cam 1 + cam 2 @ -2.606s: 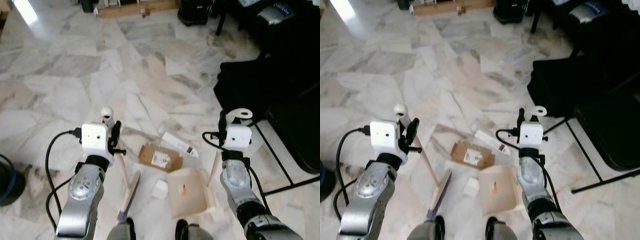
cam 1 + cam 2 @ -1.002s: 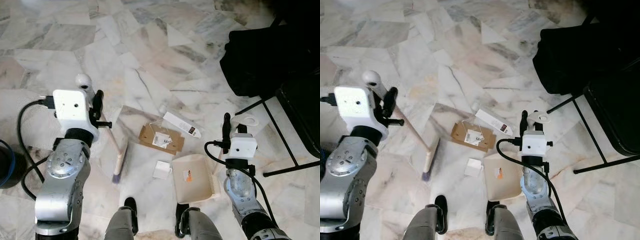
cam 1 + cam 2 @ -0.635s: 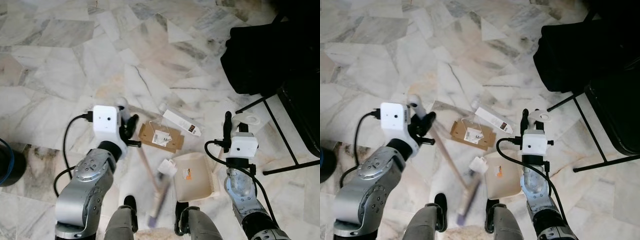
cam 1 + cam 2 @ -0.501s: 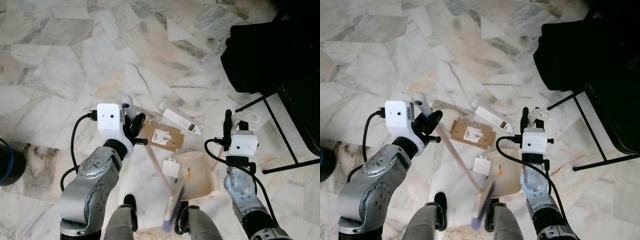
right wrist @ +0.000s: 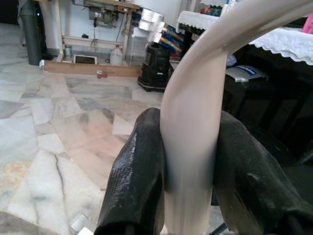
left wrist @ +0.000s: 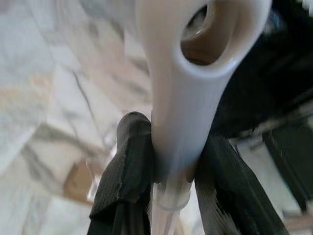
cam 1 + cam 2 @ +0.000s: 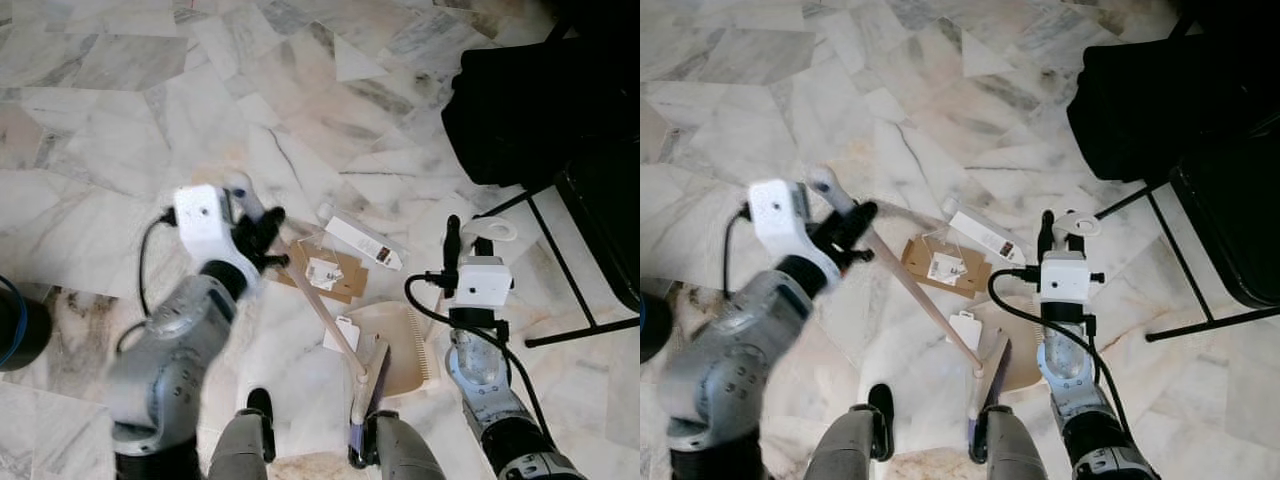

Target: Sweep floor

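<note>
My left gripper (image 7: 262,235) is shut on the white top end of a broom (image 6: 181,98). Its wooden stick (image 7: 320,305) slants down to the broom head (image 7: 368,385), which lies against the front of the beige dustpan (image 7: 405,345). My right gripper (image 7: 465,238) is shut on the dustpan's upright looped handle (image 5: 193,122). A small white card (image 7: 342,333) lies at the dustpan's left edge. A brown cardboard piece (image 7: 335,275) and a long white box (image 7: 363,243) lie on the marble floor just beyond the pan.
A black bag (image 7: 530,110) and a black folding chair's legs (image 7: 570,320) stand to the right. A dark bin (image 7: 20,335) sits at the left edge. My feet (image 7: 258,405) are just behind the broom head. Open marble floor stretches ahead and to the left.
My left arm has swung the broom head from the left across to the dustpan's mouth, just nudging the small white card beside the pan. The right arm and dustpan have stayed put.
</note>
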`<state>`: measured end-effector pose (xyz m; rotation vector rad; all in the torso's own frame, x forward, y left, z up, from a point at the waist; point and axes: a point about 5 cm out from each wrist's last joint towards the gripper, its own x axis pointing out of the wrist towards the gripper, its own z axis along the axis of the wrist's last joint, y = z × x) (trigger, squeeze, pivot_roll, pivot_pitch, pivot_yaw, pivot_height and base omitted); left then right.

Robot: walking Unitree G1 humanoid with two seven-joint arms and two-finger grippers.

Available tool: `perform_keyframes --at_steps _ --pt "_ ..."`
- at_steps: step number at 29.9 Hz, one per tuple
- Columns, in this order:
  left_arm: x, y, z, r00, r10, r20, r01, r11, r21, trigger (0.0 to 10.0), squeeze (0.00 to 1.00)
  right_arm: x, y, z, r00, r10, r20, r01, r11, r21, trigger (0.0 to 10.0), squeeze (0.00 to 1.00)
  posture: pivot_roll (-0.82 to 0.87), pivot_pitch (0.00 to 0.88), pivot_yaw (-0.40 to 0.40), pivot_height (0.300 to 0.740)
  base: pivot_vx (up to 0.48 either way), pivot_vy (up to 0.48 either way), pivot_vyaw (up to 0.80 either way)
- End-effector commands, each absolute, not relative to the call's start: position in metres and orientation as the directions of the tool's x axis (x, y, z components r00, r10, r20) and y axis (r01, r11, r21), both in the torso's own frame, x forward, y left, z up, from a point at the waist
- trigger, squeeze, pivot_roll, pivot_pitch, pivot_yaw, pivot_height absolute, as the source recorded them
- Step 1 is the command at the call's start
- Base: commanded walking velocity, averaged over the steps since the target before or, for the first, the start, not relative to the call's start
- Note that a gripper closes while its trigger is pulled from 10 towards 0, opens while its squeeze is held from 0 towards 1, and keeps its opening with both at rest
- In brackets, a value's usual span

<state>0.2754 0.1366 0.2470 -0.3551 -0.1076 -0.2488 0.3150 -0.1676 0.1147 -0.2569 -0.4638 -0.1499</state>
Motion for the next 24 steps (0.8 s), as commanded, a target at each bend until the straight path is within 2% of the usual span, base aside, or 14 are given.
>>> perform_keyframes --at_steps 1,7,12,19,20,21,24 --pt "0.269 0.142 0.259 0.948 -0.23 0.218 0.295 0.891 -0.344 10.0 0.0 0.305 -0.168 0.088 0.935 -0.074 0.347 0.171 0.951 -0.256 10.0 0.0 0.25 0.436 0.007 0.74 0.0 0.0 0.0" --pt "0.27 0.155 0.266 0.953 -0.175 0.248 0.252 0.913 -0.322 10.0 0.0 0.304 -0.167 0.087 0.937 -0.072 0.341 0.166 0.952 -0.257 10.0 0.0 0.25 0.434 0.006 0.74 0.0 0.0 0.0" --pt "0.269 0.156 0.262 0.96 -0.146 0.24 0.191 0.966 -0.176 10.0 0.0 0.303 -0.167 0.086 0.94 -0.068 0.335 0.162 0.952 -0.259 10.0 0.0 0.24 0.434 0.003 0.74 0.0 0.0 0.0" --pt "0.269 0.159 0.254 0.964 -0.158 0.216 0.174 0.983 -0.057 10.0 0.0 0.303 -0.167 0.086 0.939 -0.063 0.337 0.158 0.953 -0.26 10.0 0.0 0.24 0.433 0.002 0.74 0.0 0.0 0.0" --pt "0.269 0.16 0.252 0.964 -0.154 0.215 0.163 0.986 -0.026 10.0 0.0 0.303 -0.167 0.086 0.939 -0.063 0.337 0.157 0.953 -0.26 10.0 0.0 0.24 0.433 0.002 0.74 0.0 0.0 0.0" --pt "0.268 0.161 0.244 0.966 -0.163 0.199 0.154 0.986 0.06 10.0 0.0 0.303 -0.166 0.086 0.94 -0.063 0.336 0.157 0.953 -0.26 10.0 0.0 0.23 0.435 0.002 0.74 0.0 0.0 0.0" --pt "0.267 0.162 0.233 0.971 -0.162 0.174 0.148 0.985 0.088 10.0 0.0 0.302 -0.166 0.086 0.939 -0.062 0.337 0.156 0.953 -0.259 10.0 0.0 0.23 0.437 0.004 0.74 0.0 0.0 0.0"
